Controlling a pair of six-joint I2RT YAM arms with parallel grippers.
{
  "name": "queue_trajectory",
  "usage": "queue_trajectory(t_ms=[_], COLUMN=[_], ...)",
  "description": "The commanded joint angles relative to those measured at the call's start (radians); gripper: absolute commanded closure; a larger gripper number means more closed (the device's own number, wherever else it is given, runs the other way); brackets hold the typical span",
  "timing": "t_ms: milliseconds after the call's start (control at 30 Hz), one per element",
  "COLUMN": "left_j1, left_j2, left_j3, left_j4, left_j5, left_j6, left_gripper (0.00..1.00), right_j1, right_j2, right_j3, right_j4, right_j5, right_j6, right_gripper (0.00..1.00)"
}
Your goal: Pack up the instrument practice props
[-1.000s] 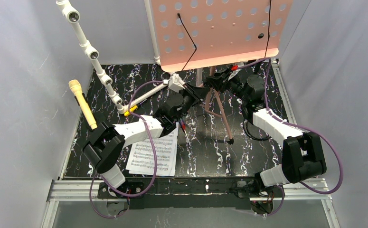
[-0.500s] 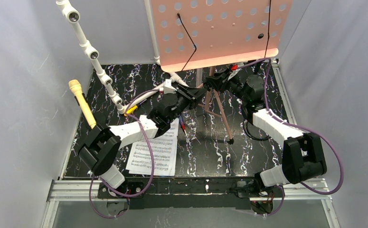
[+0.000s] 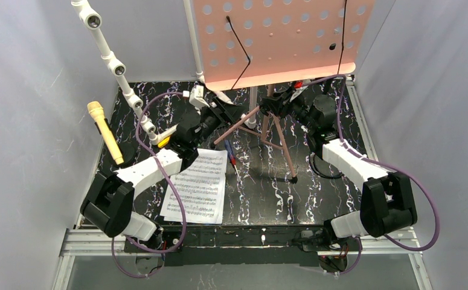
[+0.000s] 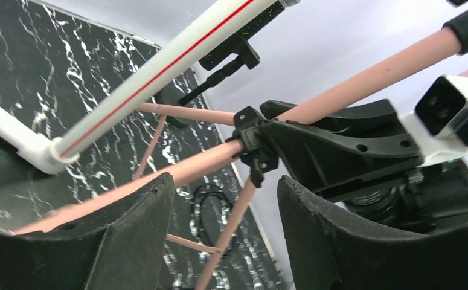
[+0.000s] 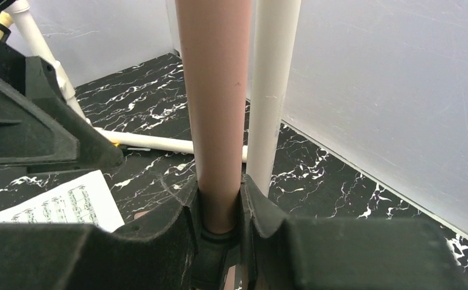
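The pink perforated music board (image 3: 279, 39) stands at the back on copper tripod legs (image 3: 284, 145). My right gripper (image 3: 272, 107) is shut on the stand's copper pole (image 5: 214, 109) just above the black leg hub, seen close in the right wrist view with the gripper (image 5: 219, 208) clamped around it. My left gripper (image 3: 222, 113) is open beside the hub's left side. In the left wrist view one copper leg (image 4: 201, 164) runs across the left finger (image 4: 128, 241) and a thin strut (image 4: 234, 232) shows in the gap of the gripper (image 4: 225, 208); nothing is gripped. White sheet-music pages (image 3: 198, 184) lie near front left. The yellow microphone (image 3: 104, 132) leans at far left.
A white plastic pipe frame (image 3: 116, 66) slants up the left side, with a pipe (image 5: 273, 90) right behind the copper pole. A coiled black cable (image 3: 319, 170) lies right of the tripod. A small red-tipped stick (image 3: 234, 160) lies beside the pages. Grey walls close in on three sides.
My left gripper has opened and drawn back to the left, away from the tripod hub. A copper leg now shows slanting out to the left. The right gripper has kept its hold.
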Motion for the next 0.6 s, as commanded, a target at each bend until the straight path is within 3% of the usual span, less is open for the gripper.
queue_trajectory(t_ms=[0,200,367,567], left_j1=[0.056,0.074,0.077,0.079], left_j2=[0.019,0.069,0.132,0.218], left_j3=[0.084,0.183,0.237,0.301], left_j4=[0.002,0.014,0.096,0.217], left_j5=[0.207,0.342,0.413,0.495], left_j6=[0.231,0.391,0.433,0.424], left_gripper=[0.38,0.36,0.34,0.34], right_j1=[-0.007,-0.007,-0.007,-0.008], right_j2=[-0.034,-0.097,-0.154,-0.251], right_j3=[-0.012,-0.028,-0.069,-0.137], right_j4=[-0.198,-0.211,-0.206,-0.257], right_j5=[0.031,0.089,0.131,0.167], right_j6=[0.020,0.037,0.063,0.056], right_gripper=[0.82,0.58,0.38,0.32])
